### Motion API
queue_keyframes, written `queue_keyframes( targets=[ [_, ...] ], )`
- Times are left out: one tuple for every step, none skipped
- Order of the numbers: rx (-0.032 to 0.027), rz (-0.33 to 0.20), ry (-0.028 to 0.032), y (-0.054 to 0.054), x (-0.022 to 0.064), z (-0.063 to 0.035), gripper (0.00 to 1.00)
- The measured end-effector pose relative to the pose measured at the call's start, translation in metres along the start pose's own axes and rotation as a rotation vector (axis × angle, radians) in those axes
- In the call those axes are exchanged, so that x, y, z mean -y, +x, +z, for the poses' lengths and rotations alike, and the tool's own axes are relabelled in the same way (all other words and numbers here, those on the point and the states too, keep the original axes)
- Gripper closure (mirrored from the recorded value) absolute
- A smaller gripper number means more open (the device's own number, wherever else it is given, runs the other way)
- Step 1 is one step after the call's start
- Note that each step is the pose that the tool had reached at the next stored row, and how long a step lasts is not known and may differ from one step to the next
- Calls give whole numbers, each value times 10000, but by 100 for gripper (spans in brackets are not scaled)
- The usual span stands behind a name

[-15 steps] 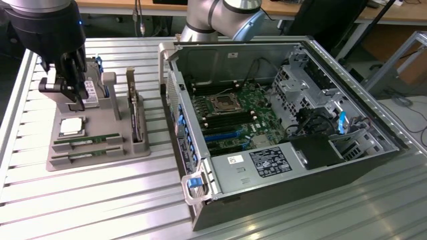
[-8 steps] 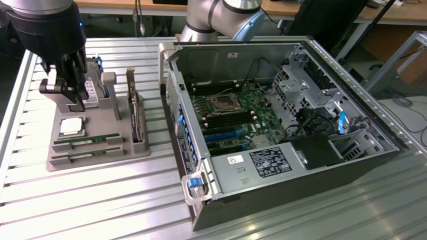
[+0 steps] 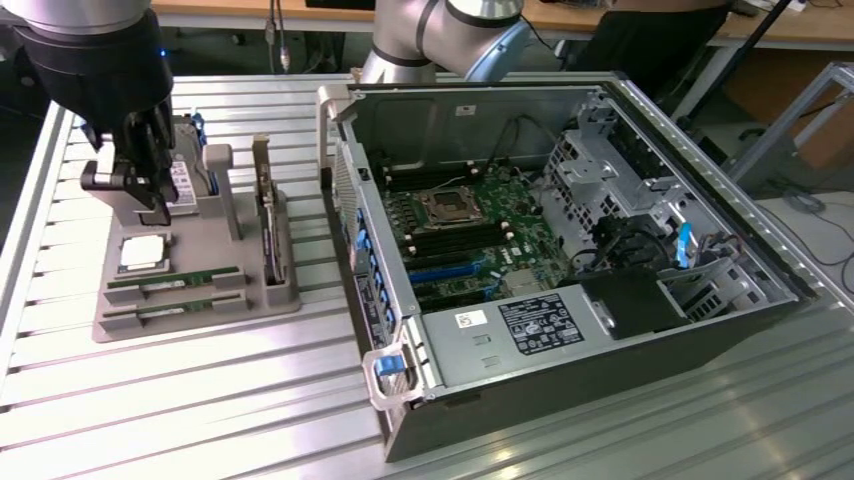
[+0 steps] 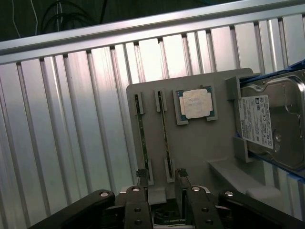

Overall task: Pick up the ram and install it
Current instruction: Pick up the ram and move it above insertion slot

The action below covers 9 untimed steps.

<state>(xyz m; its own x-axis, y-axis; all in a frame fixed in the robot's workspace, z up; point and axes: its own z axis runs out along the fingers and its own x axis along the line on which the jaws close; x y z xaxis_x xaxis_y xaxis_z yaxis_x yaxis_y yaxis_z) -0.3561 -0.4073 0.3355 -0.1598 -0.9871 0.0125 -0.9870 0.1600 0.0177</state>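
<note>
Gripper (image 4: pixel 161 173) (jaws apart) over gray holder (image 4: pixel 200 143), near the ram (image 4: pixel 166 136)

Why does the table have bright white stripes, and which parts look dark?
Wrist view: light glares off the ribbed silver metal table in pale stripes, and the black gripper looks dark against it. Exterior view: the slats gleam beside the open grey computer case, whose inside is dimmer.
</note>
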Motion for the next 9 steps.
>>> queue_keyframes(
  targets=[
    [0, 0, 0, 0, 0, 2, 64],
    [0, 0, 0, 0, 0, 7, 64],
    [0, 0, 0, 0, 0, 12, 64],
    [0, 0, 0, 0, 0, 17, 64],
    [0, 0, 0, 0, 0, 21, 64],
    [0, 0, 0, 0, 1, 23, 64],
    [-1, 0, -1, 0, 1, 25, 64],
    [-1, 0, -1, 0, 0, 26, 64],
    [0, 0, 0, 0, 0, 28, 64]
  ],
)
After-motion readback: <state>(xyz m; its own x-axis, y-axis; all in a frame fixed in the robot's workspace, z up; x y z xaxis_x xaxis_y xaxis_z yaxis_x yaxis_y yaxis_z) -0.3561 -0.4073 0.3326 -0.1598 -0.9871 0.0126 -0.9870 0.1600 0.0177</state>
